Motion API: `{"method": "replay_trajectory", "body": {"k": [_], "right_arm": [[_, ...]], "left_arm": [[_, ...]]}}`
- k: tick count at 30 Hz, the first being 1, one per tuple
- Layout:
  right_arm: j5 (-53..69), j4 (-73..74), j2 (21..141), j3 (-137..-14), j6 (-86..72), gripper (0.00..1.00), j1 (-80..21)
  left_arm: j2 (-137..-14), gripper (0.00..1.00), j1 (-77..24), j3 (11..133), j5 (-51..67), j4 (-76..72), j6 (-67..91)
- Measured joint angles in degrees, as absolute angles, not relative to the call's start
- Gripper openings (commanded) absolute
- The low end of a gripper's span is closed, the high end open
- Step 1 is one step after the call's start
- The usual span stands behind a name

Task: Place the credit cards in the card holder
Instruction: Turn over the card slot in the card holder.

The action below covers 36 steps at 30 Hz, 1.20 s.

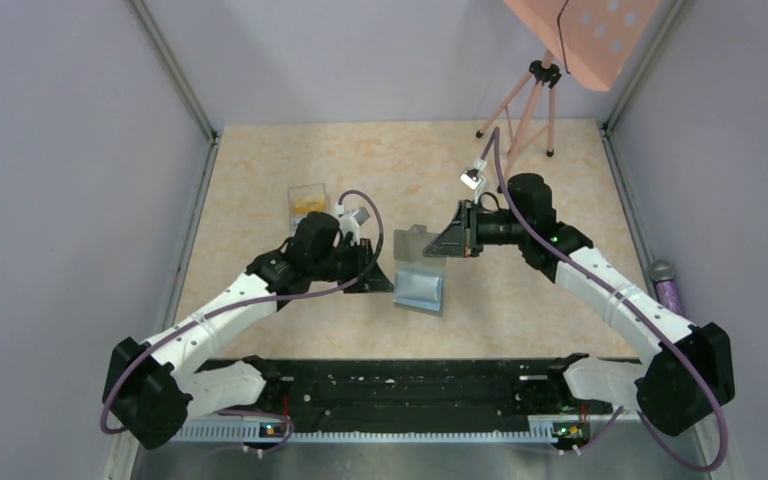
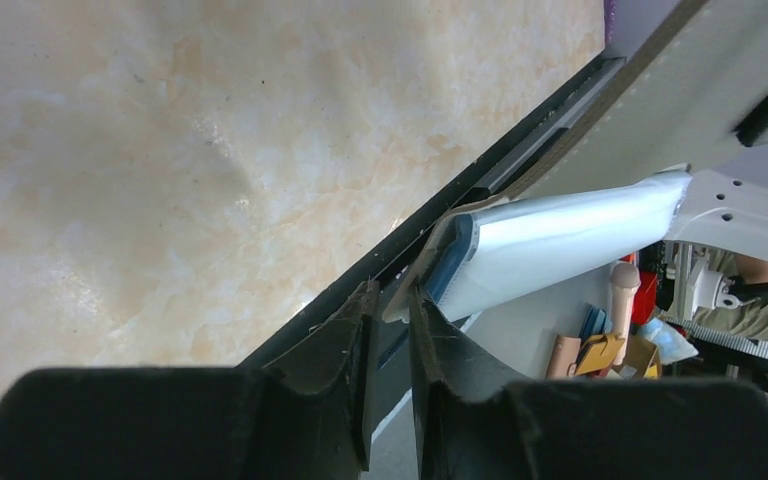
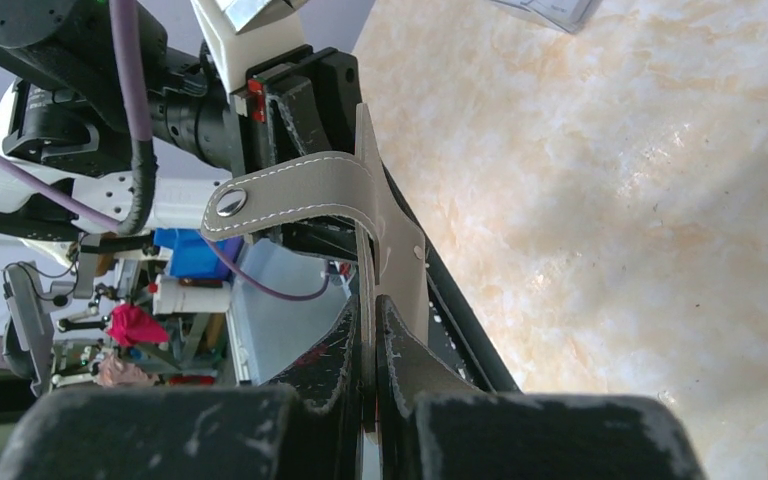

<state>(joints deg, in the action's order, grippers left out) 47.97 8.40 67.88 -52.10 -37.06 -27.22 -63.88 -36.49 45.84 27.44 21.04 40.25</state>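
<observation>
The card holder (image 1: 420, 285) is a grey wallet hanging open above the table's middle, its light blue inside (image 2: 560, 240) showing in the left wrist view. My right gripper (image 1: 450, 243) (image 3: 373, 305) is shut on its upper grey flap (image 3: 390, 220), whose snap tab (image 3: 280, 195) sticks out at the back. My left gripper (image 1: 385, 280) (image 2: 390, 290) is at the wallet's left edge. Its jaws stand a narrow gap apart, with the wallet's corner (image 2: 405, 300) just between the tips. Orange and yellow credit cards (image 1: 308, 203) lie in a clear box at the back left.
The clear plastic box (image 1: 307, 195) stands just behind the left arm. A pink tripod (image 1: 525, 110) with a pink board stands at the back right. A black rail (image 1: 400, 385) runs along the near edge. Grey walls close in both sides.
</observation>
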Motion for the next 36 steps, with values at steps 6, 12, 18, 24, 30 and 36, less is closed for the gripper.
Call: {"method": "replay_trajectory", "body": {"k": [6, 12, 18, 24, 30, 36], "right_arm": [[48.1, 8.6, 67.9, -51.8, -37.0, 0.0, -27.2], [48.1, 8.7, 67.9, -51.3, -37.0, 0.0, -27.2], [48.1, 8.7, 67.9, -51.3, -37.0, 0.0, -27.2], [48.1, 9.5, 67.9, -51.3, -36.4, 0.0, -27.2], [48.4, 10.0, 68.1, -51.3, -35.7, 0.0, -27.2], [48.6, 11.7, 68.8, -51.3, -34.5, 0.0, -27.2]], "left_arm": [[-63.7, 0.2, -36.5, 47.9, 27.0, 22.4, 39.3], [-63.6, 0.21, -36.6, 50.0, 26.4, 24.1, 37.8], [-63.6, 0.22, -36.7, 50.1, 26.5, 24.1, 37.5], [-63.6, 0.24, -36.9, 51.5, 26.2, 25.6, 37.0], [-64.3, 0.25, -37.6, 54.1, 25.7, 28.8, 34.8], [-69.3, 0.25, -39.8, 58.8, 23.9, 34.0, 31.9]]}}
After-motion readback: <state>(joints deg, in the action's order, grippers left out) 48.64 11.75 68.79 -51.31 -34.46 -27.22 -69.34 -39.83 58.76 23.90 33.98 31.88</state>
